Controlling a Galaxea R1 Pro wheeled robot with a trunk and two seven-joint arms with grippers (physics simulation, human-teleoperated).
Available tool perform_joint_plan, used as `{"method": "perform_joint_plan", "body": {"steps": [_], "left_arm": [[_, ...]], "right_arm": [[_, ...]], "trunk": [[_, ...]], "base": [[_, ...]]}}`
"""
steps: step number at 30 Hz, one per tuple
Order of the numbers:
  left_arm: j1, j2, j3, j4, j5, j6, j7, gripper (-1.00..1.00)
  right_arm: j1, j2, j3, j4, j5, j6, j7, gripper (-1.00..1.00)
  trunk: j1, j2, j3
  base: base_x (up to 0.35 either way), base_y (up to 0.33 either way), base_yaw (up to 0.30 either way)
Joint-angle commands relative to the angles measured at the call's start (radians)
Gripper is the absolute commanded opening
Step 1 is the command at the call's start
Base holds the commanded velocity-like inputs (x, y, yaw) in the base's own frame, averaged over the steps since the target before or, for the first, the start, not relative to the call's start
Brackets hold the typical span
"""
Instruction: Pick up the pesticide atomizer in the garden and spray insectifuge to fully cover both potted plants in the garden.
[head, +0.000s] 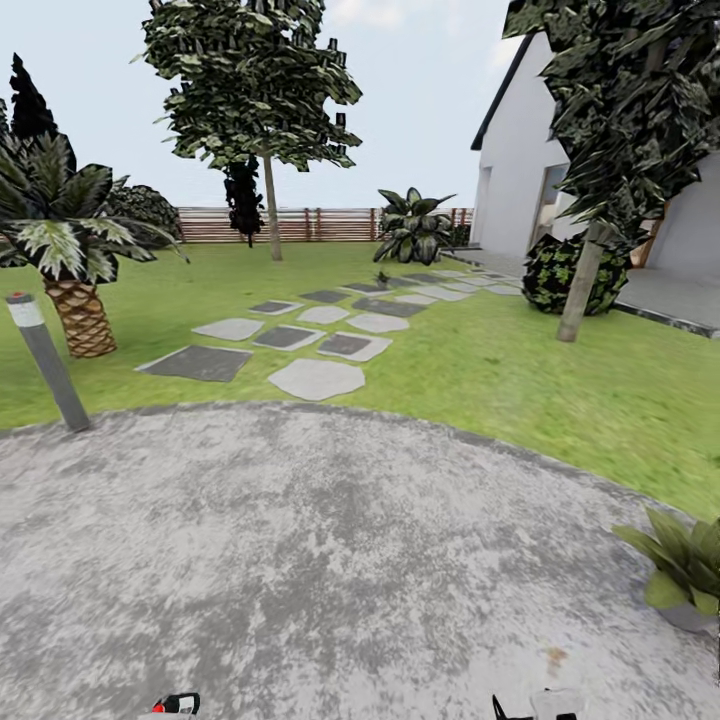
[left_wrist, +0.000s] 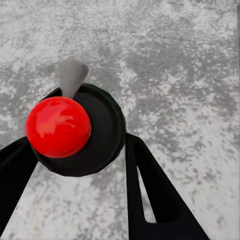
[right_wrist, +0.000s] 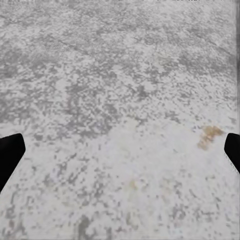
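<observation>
— Gripping anything, that left hand (left_wrist: 80, 165)?

— Yes. Its two black fingers (left_wrist: 150, 195) are clenched on the pesticide atomizer (left_wrist: 82, 132), one on each side of the dark round body. The red nozzle top faces the wrist camera, and a small grey spout sticks out past it. In the head view the bottle's red-and-black top (head: 178, 704) peeks in at the bottom edge, left of centre.

— And the right hand (right_wrist: 120, 150)?

— Released. Its fingertips (right_wrist: 10, 155) sit far apart at the two edges of the wrist view, with nothing between them but speckled grey paving and a small yellow-brown stain (right_wrist: 209, 136).

— What lies under both?

— The round patio (head: 330, 560), grey and mottled.

— Any potted plant nearby?

— One potted plant (head: 680, 565) sits at the patio's right rim, broad pointed green leaves over a grey pot. I cannot tell where the second one is.

— Further out?

— A grey bollard (head: 45, 360) leans at the patio's left edge. Stepping stones (head: 315, 378) run across the lawn (head: 520, 370) toward a brown slatted fence (head: 300, 224), with trees and a white house (head: 520, 180) on the right.
</observation>
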Motion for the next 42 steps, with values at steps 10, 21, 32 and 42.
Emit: {"method": "perform_joint_plan", "body": {"steps": [10, 21, 32, 42], "left_arm": [[-0.001, 0.001, -0.005, 0.001, 0.011, -0.002, -0.006, -1.0], [-0.001, 0.001, -0.005, 0.001, 0.011, -0.002, -0.006, -1.0], [-0.001, 0.001, -0.005, 0.001, 0.011, -0.002, -0.006, -1.0], [-0.001, 0.001, -0.005, 0.002, 0.011, -0.002, -0.006, -1.0]], "right_arm": [[-0.001, 0.0, -0.003, 0.001, 0.007, -0.003, 0.0, 1.0], [-0.001, 0.001, -0.002, 0.001, 0.007, -0.003, 0.0, 1.0], [-0.001, 0.006, -0.003, 0.001, 0.007, -0.003, 0.0, 1.0], [-0.001, 0.007, -0.003, 0.001, 0.007, -0.003, 0.0, 1.0]], "trunk": [[0.0, 0.0, 0.003], [0.0, 0.0, 0.007], [0.0, 0.0, 0.011], [0.0, 0.0, 0.015]], "base": [[0.339, 0.12, -0.252], [0.334, 0.153, -0.254], [0.323, 0.173, -0.255], [0.293, 0.094, -0.259]]}}
